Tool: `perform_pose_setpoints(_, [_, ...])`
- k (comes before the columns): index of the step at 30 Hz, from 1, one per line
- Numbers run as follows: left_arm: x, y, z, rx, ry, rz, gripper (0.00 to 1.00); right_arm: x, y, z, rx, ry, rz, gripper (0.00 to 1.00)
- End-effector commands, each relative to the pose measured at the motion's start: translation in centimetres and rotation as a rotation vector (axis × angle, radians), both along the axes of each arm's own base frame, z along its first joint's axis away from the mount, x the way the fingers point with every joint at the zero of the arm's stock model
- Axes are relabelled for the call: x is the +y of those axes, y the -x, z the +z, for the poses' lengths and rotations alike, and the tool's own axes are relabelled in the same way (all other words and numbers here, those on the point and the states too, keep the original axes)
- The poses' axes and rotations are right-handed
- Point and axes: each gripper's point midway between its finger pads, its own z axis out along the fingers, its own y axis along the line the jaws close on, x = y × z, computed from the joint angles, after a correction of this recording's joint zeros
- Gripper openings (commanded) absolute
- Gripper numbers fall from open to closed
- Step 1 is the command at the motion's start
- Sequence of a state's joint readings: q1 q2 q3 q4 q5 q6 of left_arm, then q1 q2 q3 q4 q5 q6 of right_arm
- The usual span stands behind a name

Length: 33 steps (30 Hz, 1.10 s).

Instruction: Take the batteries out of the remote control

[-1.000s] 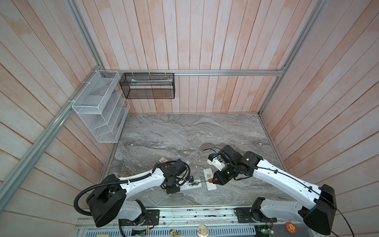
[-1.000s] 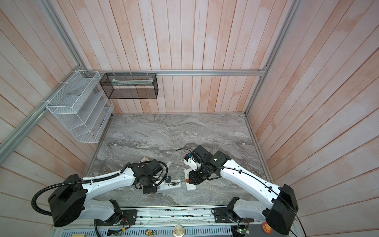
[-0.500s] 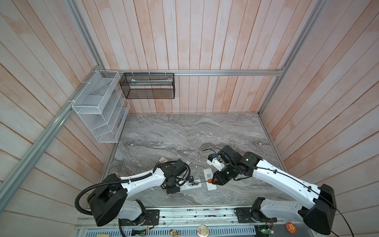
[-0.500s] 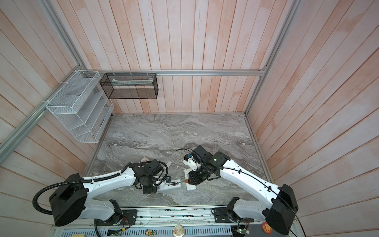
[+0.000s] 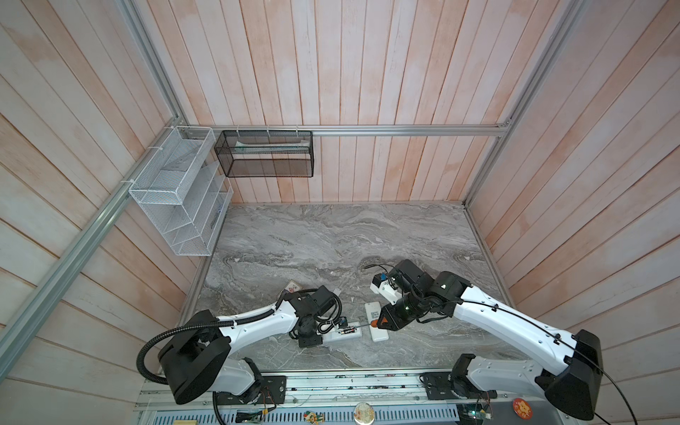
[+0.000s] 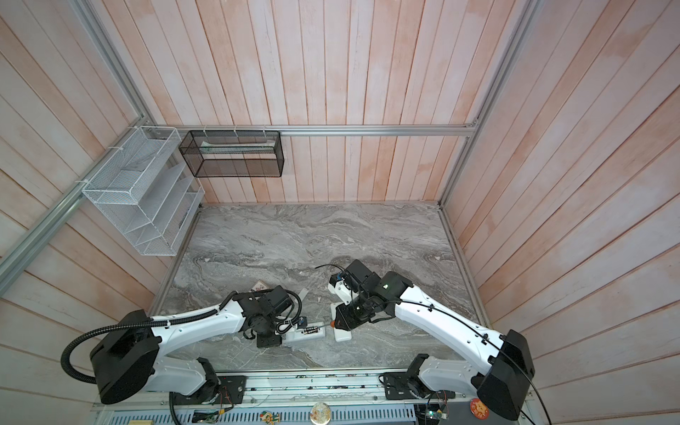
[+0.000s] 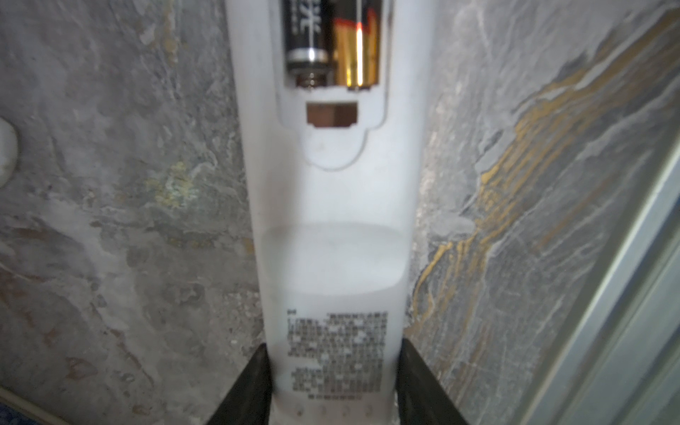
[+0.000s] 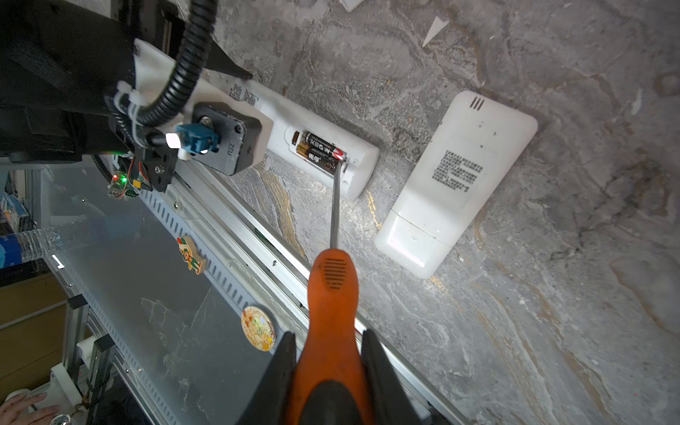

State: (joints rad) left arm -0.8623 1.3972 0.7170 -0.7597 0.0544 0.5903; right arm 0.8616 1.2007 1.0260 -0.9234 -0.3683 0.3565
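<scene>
"ZED" is marked on the black camera housing (image 8: 228, 147) just beside the slim remote control (image 8: 362, 167). Print on that remote, its batteries (image 8: 319, 149) and the neighbouring wide remote (image 8: 456, 173) is illegible.

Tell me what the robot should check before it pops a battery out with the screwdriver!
1. The left gripper clamps the slim remote: ok.
2. Both batteries lie uncovered: ok.
3. The right gripper is shut on the screwdriver: ok.
4. Its tip sits at a battery's end: ok.
5. Tip wedged under that battery: cannot tell.
6. The wide remote lies apart from the screwdriver: ok.
</scene>
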Motion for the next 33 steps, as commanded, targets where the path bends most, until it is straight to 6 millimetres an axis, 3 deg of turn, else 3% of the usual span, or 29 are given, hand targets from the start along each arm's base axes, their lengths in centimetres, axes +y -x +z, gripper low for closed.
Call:
perform_pose_setpoints(1, [-0.4, 0.7, -0.1, 0.028, 0.009, -0.034, 0.37, 3.2, -0.3, 3.7, -0.034, -0.164, 0.052, 0.0])
perform_pose_setpoints(8, [-0.5, 0.6, 0.0, 0.025, 0.014, -0.031, 0.37, 3.5, -1.0, 4.2, -0.059, -0.16, 0.043, 0.0])
perform_pose_setpoints(14, [-0.5, 0.6, 0.1, 0.021, 0.023, -0.029, 0.37, 2.4, -1.6, 3.1, -0.07, -0.065, 0.012, 0.0])
perform_pose_setpoints(25, [-0.6, 0.7, 0.2, 0.023, 0.036, -0.03, 0.37, -0.8, 0.6, 1.4, -0.003, 0.028, -0.012, 0.0])
perform_pose_setpoints(33, [-0.6, 0.7, 0.4, 0.019, 0.04, -0.03, 0.37, -1.3, 1.4, -0.4, 0.037, 0.04, -0.017, 0.0])
